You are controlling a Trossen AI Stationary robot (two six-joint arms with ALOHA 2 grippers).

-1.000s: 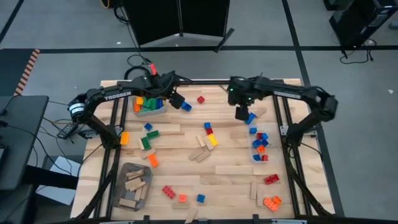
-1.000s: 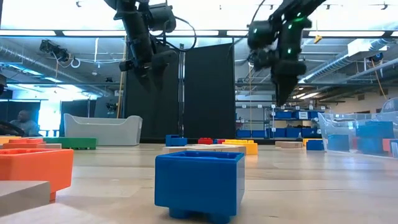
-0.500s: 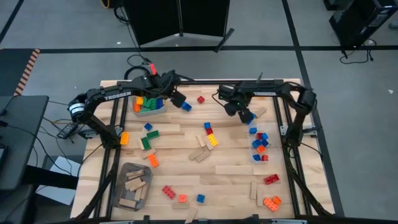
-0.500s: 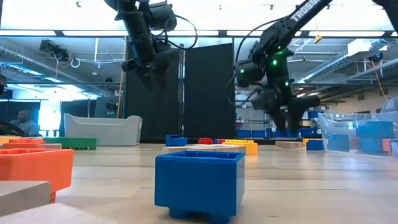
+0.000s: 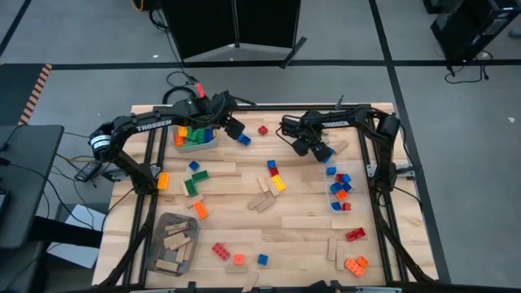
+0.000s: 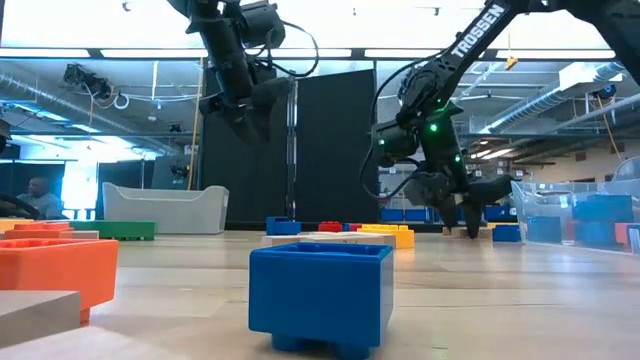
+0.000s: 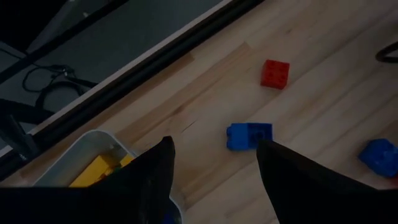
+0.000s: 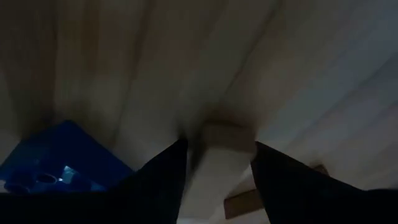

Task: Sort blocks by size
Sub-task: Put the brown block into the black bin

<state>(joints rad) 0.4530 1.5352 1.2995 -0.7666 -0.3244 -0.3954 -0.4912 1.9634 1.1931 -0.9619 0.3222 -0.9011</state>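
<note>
High view: we judge sorting partly done; bins point(image 5: 195, 140) hold some blocks point(image 5: 273, 179), many scattered. Right pincer point(image 5: 323, 152) straddles a wooden piece point(image 8: 225, 144), not clenched; left pincer point(image 5: 233, 130) released above a blue brick point(image 7: 249, 135).

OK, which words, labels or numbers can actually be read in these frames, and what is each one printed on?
"TROSSEN": white letters on the left arm, high view.
"TROSSEN": white letters on the right arm, low view.
Signs on the shelving behind: too small to read.
</note>
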